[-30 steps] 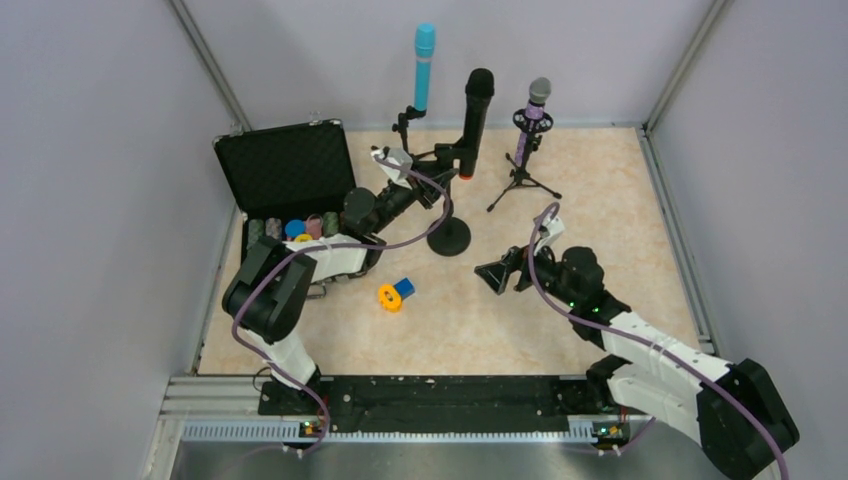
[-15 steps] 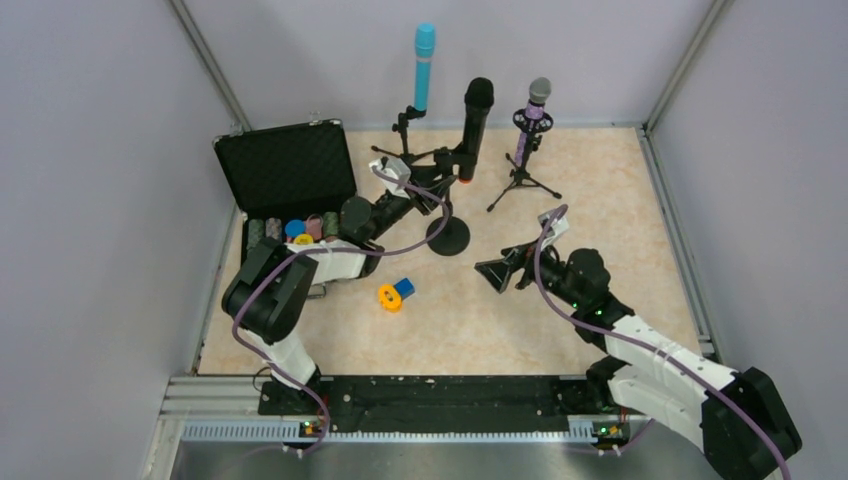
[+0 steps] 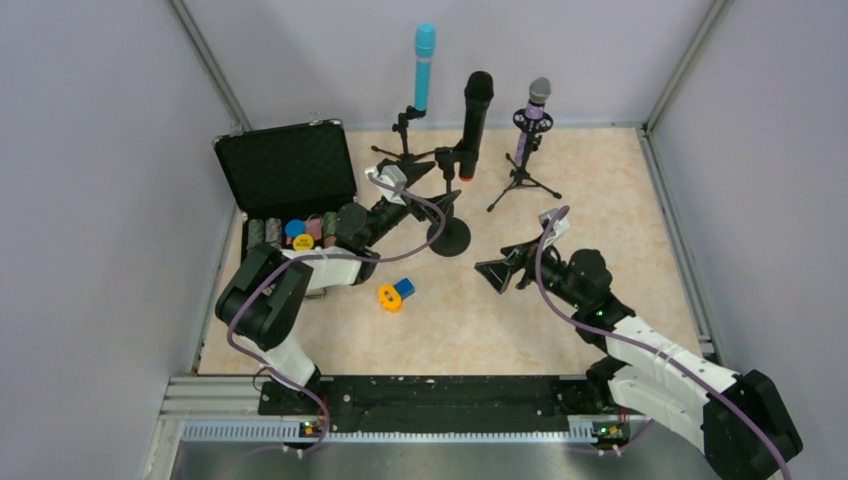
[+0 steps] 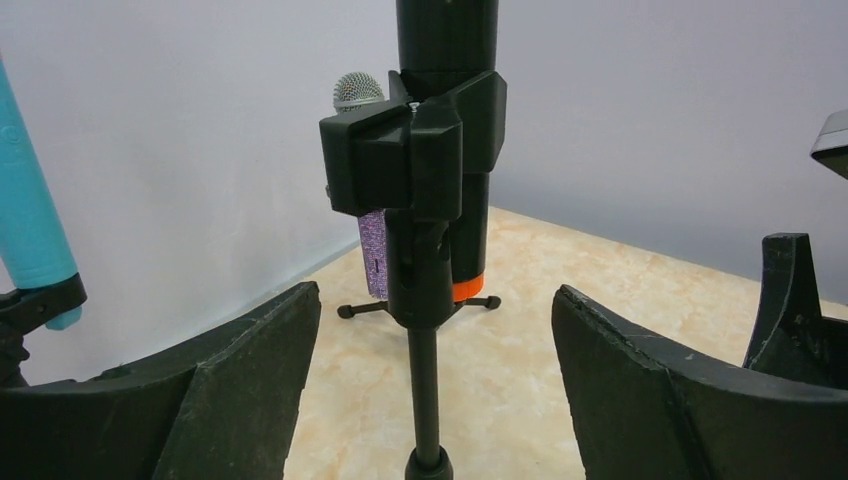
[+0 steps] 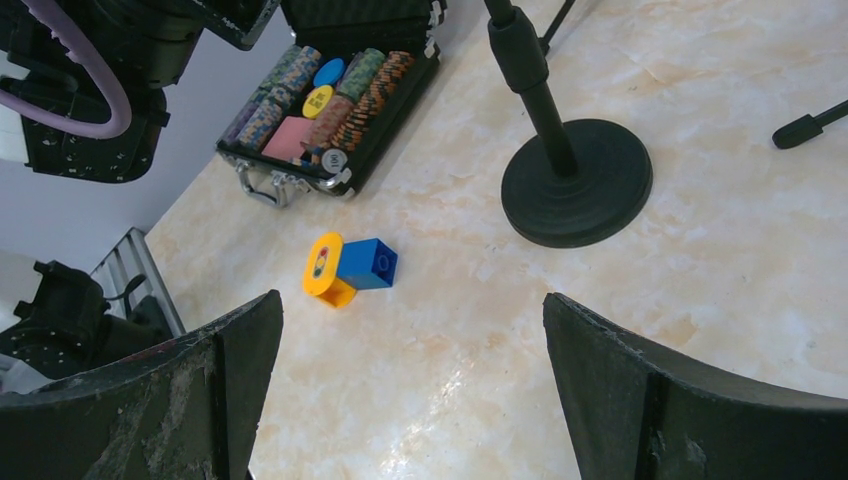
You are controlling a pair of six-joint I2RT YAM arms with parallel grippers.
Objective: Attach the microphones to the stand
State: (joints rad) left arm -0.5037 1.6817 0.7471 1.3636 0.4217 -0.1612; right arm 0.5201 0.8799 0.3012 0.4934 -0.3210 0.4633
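Left gripper is just spreading wide, letting go of stand's neck below black mic, now sitting clipped upright in round-base stand near tabletop's middle; right gripper hanging spread, empty; looking like last mic is mounted

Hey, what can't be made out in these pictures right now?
Left wrist view: black microphone, head past top edge; light-blue microphone, cropped at left edge; purple microphone, mostly behind stand clip.
Right wrist view: round-base stand, upper part beyond top edge.
Top view: clip's grip, too small.
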